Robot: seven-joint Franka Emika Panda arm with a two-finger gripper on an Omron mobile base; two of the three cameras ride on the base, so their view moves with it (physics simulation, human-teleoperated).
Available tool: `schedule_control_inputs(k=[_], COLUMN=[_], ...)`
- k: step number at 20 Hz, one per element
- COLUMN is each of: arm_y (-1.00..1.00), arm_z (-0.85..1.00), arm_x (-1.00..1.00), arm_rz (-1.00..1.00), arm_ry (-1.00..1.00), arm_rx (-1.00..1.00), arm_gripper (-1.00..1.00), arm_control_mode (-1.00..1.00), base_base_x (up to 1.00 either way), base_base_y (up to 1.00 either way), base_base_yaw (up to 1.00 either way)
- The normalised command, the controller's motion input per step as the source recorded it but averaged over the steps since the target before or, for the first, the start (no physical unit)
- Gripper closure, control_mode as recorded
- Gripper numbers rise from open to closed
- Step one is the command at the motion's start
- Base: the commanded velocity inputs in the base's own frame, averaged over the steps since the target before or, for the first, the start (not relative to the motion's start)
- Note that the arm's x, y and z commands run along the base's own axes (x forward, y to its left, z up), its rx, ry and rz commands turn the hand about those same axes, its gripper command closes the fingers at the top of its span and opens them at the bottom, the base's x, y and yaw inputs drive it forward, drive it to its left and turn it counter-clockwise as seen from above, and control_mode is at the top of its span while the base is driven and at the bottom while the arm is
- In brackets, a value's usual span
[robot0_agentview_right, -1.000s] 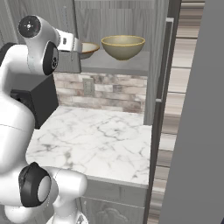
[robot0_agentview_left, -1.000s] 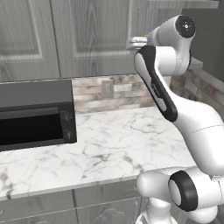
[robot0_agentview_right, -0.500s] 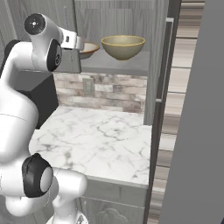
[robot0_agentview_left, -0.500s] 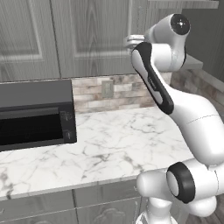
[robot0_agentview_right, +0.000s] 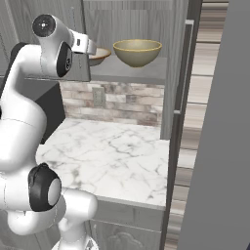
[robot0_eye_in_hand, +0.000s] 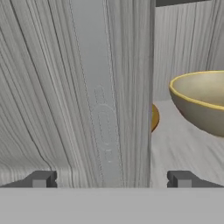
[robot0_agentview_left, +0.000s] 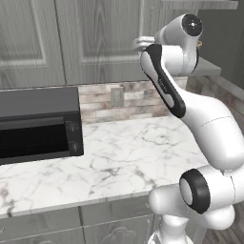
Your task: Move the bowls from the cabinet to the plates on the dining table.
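Note:
An olive-tan bowl and a brown bowl stand on the grey shelf of the open cabinet. The right bowl is in full sight. The left bowl is partly hidden behind my hand, and in the hand view just a sliver of it peeks past a cabinet door panel. My gripper is open and empty, raised to shelf height in front of that panel, left of the bowls. From the left base view the hand is against the cabinet doors. The plates and the dining table are out of view.
A black microwave sits at the left on a white marble counter below the cabinet, in front of a brick backsplash. The cabinet's open door with its bar handle stands upright at the right.
The arm has risen a little and the hand has edged slightly left at shelf height. The bowls have not moved and the jaws stay open.

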Motion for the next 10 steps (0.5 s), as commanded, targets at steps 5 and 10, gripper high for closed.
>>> schedule_control_inputs(k=[5, 10], arm_y=[0.00, 0.00], arm_z=[-0.03, -0.02], arm_x=[0.18, 0.18], arm_rz=[0.00, 0.00], arm_ry=[0.00, 0.00], arm_rx=[0.00, 0.00], arm_gripper=[-1.00, -1.00], arm_control_mode=[-1.00, -1.00], base_base_x=[0.00, 0.00], base_base_y=[0.00, 0.00], base_base_yaw=[0.00, 0.00])
